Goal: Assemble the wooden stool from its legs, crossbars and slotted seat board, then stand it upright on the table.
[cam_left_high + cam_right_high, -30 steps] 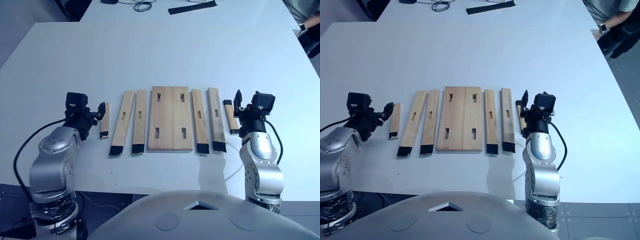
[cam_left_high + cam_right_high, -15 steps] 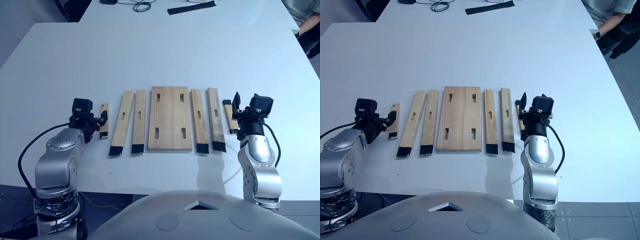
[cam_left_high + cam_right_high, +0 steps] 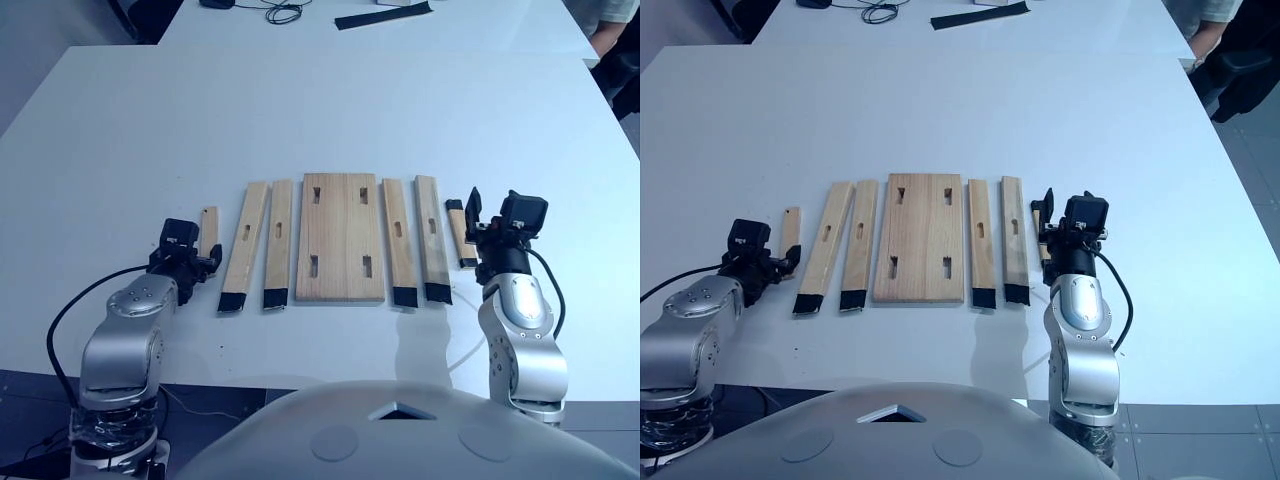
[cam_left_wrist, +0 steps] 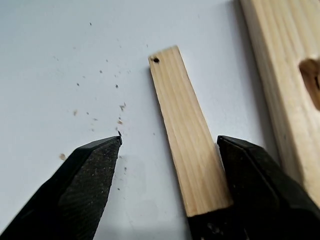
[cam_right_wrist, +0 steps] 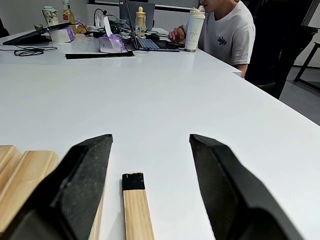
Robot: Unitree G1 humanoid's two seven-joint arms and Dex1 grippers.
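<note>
Wooden board (image 3: 341, 236), legs (image 3: 240, 265) and crossbars (image 3: 208, 225) lie unjoined on the surface (image 3: 330, 110), so we have all assembly ahead, left tool (image 4: 169, 140) and right tool (image 5: 151, 136) both gaping over crossbars.

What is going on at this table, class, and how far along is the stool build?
A humanoid robot is at the start of building a stool. The flat wooden seat board with four slots lies on the white table, with two long black-tipped wooden legs on each side, nothing joined yet. The left gripper is open, straddling the short wooden crossbar at the left end. The right gripper is open over the short crossbar at the right end. Neither holds anything.
</note>
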